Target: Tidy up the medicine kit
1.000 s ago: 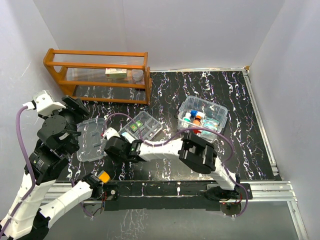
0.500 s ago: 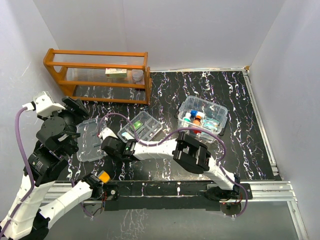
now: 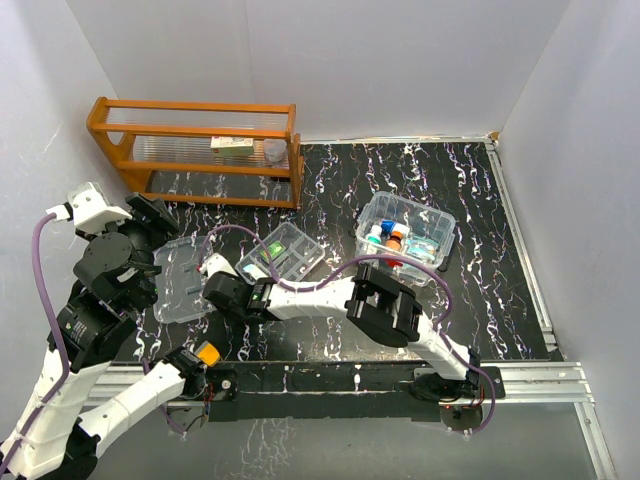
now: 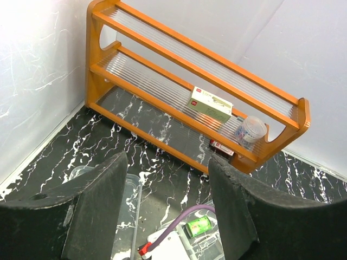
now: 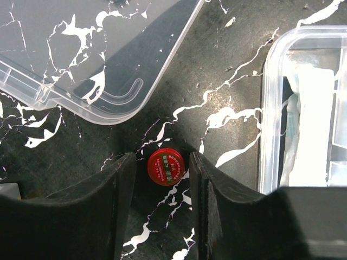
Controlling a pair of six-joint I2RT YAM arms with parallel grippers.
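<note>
Jaws of the right gripper (image 5: pixel 162 162) closely flank a small red tin (image 5: pixel 166 167) between the kit's lid (image 5: pixel 81 54) and tray insert (image 5: pixel 303 108), contact unclear; probably light, stiff and slick, it suits a pinch across its width; left gripper (image 4: pixel 167 179) gapes empty

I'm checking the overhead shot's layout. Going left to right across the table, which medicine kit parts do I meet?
flat clear lid → divided tray → clear box
</note>
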